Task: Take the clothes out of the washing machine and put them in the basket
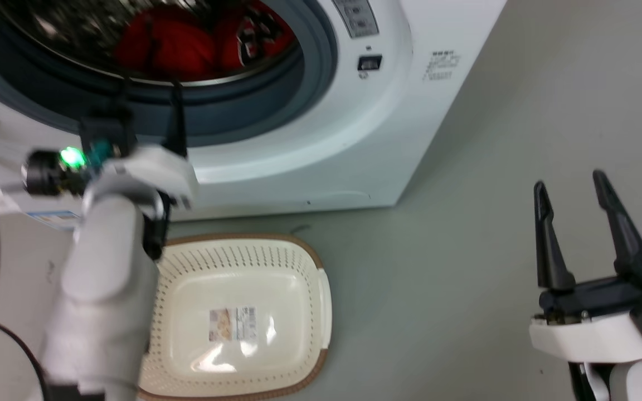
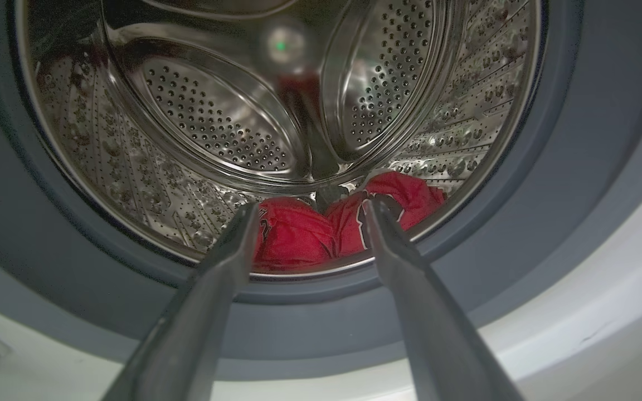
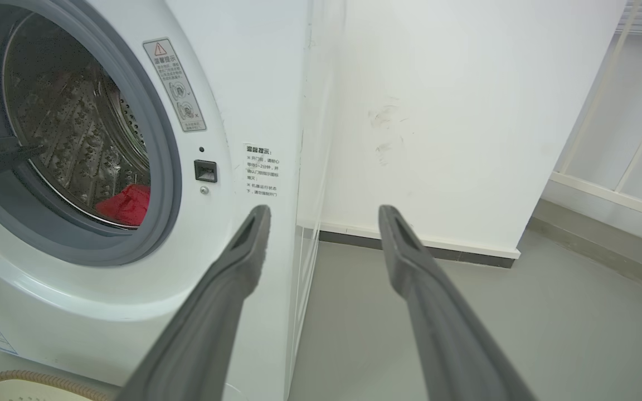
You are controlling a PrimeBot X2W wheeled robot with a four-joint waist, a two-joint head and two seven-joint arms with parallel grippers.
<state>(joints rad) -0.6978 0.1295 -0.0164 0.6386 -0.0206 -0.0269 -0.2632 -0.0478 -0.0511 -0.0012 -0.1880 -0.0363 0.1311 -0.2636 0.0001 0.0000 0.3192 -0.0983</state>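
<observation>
As left gripper (image 2: 311,207) gapes, clothes (image 2: 298,239) beyond, inside drum (image 2: 209,111)

- The left gripper (image 1: 151,89) is held high at the upper left of the head view, its two dark fingers spread apart and pointing up that view.
- The pale left forearm (image 1: 103,289) rises from the bottom edge to the wrist, where a green light (image 1: 71,157) glows.
- The right gripper (image 1: 569,181) sits low at the lower right, fingers spread, tips up.
</observation>
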